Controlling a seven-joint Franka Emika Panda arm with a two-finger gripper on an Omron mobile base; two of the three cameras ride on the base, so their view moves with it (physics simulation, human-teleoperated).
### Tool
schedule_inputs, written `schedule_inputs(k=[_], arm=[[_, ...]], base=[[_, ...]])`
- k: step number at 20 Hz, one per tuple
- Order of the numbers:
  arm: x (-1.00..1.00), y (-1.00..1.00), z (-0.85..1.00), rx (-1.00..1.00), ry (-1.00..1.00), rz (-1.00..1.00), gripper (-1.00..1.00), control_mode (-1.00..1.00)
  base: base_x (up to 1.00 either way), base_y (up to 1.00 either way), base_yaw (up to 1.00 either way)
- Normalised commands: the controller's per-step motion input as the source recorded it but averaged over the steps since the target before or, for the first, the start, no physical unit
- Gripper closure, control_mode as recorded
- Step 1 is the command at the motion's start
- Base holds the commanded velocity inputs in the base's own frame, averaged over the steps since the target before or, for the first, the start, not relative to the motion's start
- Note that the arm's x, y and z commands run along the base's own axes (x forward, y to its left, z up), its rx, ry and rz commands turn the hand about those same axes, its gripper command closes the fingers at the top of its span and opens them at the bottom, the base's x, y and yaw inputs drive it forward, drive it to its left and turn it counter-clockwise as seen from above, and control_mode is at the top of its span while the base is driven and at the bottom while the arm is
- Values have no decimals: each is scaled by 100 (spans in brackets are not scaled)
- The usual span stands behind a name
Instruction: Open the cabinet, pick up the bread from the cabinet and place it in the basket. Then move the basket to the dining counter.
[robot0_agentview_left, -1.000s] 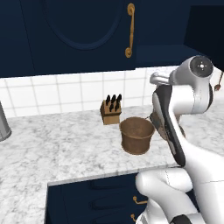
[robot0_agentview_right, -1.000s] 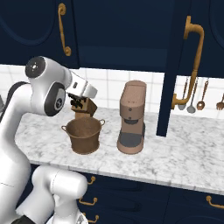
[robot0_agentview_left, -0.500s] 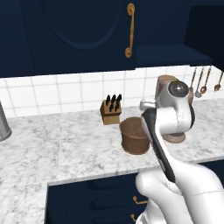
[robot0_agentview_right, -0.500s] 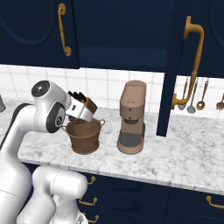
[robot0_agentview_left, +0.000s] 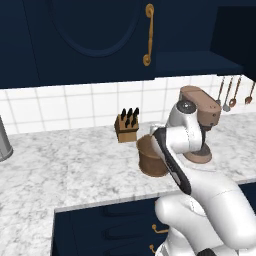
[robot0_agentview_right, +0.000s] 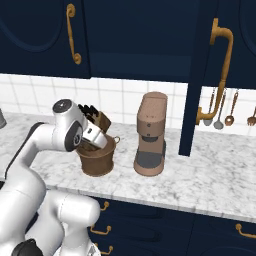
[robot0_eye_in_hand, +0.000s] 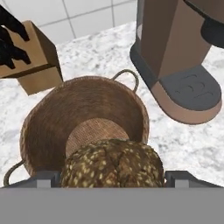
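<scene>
One change to log: over the last second the arm has swung down from head height, and the gripper (robot0_eye_in_hand: 111, 178) now hangs low over the basket (robot0_eye_in_hand: 48, 118).

- Grip: the two fingers (robot0_eye_in_hand: 43, 178) stand wide apart yet clamped on the bread (robot0_eye_in_hand: 111, 164), which fills the whole gap between them. I judge it held, since the loaf overlaps the basket's near rim and hides part of the woven floor.
- Bread: speckled golden-brown loaf, in the gripper, above the near half of the basket's mouth. Not yet resting on the floor, as far as I can tell.
- Basket: upright on the marble worktop (robot0_agentview_left: 60, 170), just right of and nearer than the knife block (robot0_eye_in_hand: 37, 57), with the brown coffee machine (robot0_eye_in_hand: 175, 65) near on its right. It has not shifted over that second.
- Cabinet (robot0_agentview_right: 200, 75): one door on the right stands swung open, edge-on to the right base view.

Meaning for the task: opening and picking look done, and placing is the step in hand. The next move probably calls for a short drop, then release. The basket's carry to the dining counter remains.

Risk: the loaf sits toward the near rim, so an early release could catch the rim.
</scene>
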Motion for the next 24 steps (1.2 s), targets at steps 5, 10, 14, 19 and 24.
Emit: schedule_inputs(k=[5, 10, 14, 19, 24], arm=[[34, 7, -9, 8, 4, -6, 100, -100], [20, 5, -43, 0, 17, -7, 100, -100], [26, 1, -49, 0, 9, -2, 100, -100], [21, 11, -33, 0, 1, 0, 100, -100], [3, 14, -23, 2, 0, 0, 100, -100]], base=[[0, 0, 0], [0, 0, 0], [0, 0, 0], [0, 0, 0], [0, 0, 0]])
